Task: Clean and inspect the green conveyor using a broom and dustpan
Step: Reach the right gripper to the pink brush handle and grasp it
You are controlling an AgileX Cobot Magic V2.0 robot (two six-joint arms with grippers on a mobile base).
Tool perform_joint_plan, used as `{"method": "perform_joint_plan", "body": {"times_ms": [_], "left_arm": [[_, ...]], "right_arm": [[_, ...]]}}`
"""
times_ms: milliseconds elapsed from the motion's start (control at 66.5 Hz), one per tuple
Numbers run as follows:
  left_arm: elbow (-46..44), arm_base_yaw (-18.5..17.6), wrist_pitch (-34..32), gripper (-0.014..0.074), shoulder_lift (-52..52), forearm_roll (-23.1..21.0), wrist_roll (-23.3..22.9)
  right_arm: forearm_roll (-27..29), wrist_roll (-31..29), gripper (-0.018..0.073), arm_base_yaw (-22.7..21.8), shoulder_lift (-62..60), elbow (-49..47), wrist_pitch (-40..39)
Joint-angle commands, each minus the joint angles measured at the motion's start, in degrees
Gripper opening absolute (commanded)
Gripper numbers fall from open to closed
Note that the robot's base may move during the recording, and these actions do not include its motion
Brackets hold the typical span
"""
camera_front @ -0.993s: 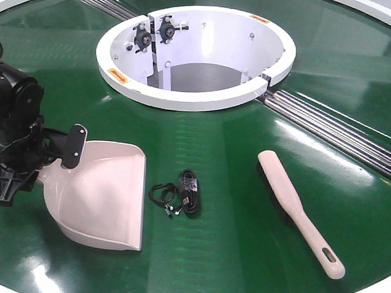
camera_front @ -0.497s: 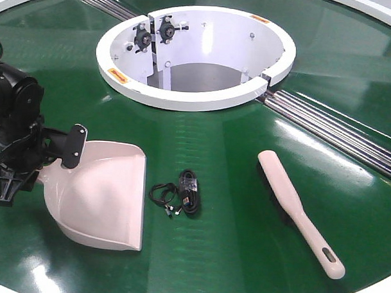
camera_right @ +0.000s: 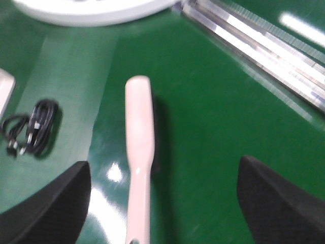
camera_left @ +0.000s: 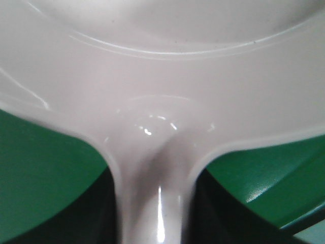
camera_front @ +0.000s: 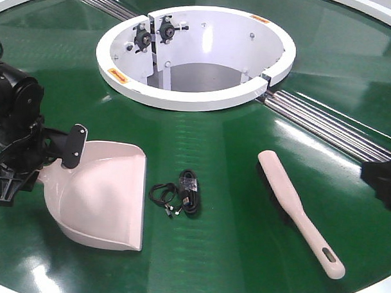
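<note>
1. Exterior front-facing view: the dustpan [camera_front: 104, 195] is seen lying on the green conveyor [camera_front: 234, 154] at the left, its mouth turned right toward a coiled black cable [camera_front: 184, 199]. The left gripper [camera_front: 38, 157] is set at its handle end. The broom [camera_front: 296, 211] is laid flat at the right, its long axis running from the head, farther left, to the slotted handle end, nearer right. Only part of the right gripper [camera_front: 382, 182] is shown at the edge.
2. Left wrist view: the dustpan [camera_left: 162, 76] handle is flanked closely by dark shapes. It is clamped.
3. Right wrist view: the right gripper [camera_right: 162, 168] is spread wide and nothing is held. The broom [camera_right: 138, 132] is seen ahead, its handle pointed toward the gripper. The slim broom could be nudged and slid across the glossy belt if it is touched by one finger first.
</note>
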Motion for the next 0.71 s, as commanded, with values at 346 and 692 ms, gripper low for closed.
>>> {"method": "perform_joint_plan", "body": {"times_ms": [346, 692], "left_arm": [[-1.5, -0.8, 1.1, -0.0006, -2.1, -0.7, 1.4], [-1.5, -0.8, 1.1, -0.0006, -2.1, -0.7, 1.4]], "right_arm": [[3.7, -1.2, 0.0564, 1.5, 17.4, -13.0, 12.9], [-7.2, 8.6, 0.0554, 13.2, 22.3, -13.4, 14.6]]}}
